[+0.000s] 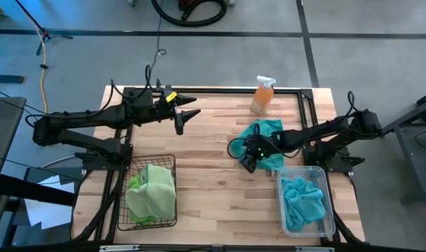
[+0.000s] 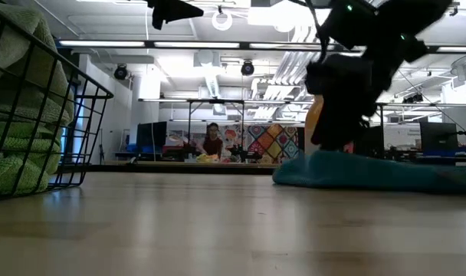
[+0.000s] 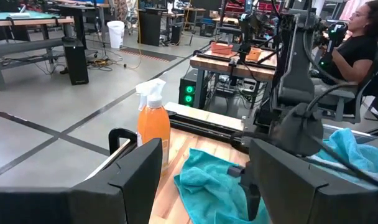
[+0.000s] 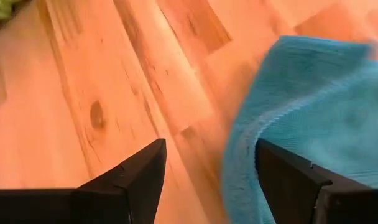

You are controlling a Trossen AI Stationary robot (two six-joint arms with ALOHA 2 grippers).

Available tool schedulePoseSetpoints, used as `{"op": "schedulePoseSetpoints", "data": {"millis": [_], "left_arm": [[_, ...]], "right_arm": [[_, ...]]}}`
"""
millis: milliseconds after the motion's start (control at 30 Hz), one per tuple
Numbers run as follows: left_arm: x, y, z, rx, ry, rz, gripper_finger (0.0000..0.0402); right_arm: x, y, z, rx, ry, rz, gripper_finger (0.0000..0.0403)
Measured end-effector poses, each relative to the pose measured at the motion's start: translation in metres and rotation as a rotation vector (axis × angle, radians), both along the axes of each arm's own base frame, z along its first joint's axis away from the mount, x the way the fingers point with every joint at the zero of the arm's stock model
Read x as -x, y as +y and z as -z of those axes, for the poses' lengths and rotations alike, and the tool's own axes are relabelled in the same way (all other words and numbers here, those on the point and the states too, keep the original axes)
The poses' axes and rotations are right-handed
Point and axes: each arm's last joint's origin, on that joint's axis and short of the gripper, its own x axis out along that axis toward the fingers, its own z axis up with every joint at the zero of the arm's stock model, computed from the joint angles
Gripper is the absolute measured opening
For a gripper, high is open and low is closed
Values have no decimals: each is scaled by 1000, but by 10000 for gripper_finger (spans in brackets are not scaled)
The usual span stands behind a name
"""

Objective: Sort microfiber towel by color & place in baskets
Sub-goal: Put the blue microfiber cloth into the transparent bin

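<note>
Your loose turquoise towel [image 1: 268, 137] lies crumpled on the tabletop [image 1: 213, 189], right of centre, just near of the orange spray bottle [image 1: 263, 94]. Your right hand [image 1: 246, 159] sits open at its left edge, gripping nothing. Your left hand [image 1: 185, 115] hangs open at the far side. Green towels [image 1: 151, 192] fill the wire basket [image 1: 122, 183]; another turquoise towel [image 1: 302, 198] lies in the clear bin [image 1: 331, 203].

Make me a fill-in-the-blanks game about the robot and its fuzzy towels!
1. The towels in the black wire basket are ____.
2. The clear plastic basket holds a towel coloured ____.
3. The orange spray bottle stands at the table's far edge, beyond a loose ____ towel.
4. The right gripper is low over that loose towel with its fingers ____.

Missing words: green; turquoise; turquoise; open
</note>
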Motion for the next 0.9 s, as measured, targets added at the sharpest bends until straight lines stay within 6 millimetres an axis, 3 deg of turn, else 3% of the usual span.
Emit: {"op": "schedulePoseSetpoints", "data": {"millis": [133,300,467,600,767,900], "left_arm": [[0,0,0,0,0,0,232],[0,0,0,0,0,0,232],[0,0,0,0,0,1,232],[0,0,0,0,0,1,232],[0,0,0,2,-1,1,232],[0,0,0,25,-8,1,232]], "right_arm": [[-1,-8,-20,152,133,-57,236],[13,-28,-27,284,370,-28,236],[33,-46,-9,231,501,93,236],[41,-52,5,198,508,177,236],[36,-54,5,163,435,229,236],[31,-53,-1,-55,394,387,236]]}}
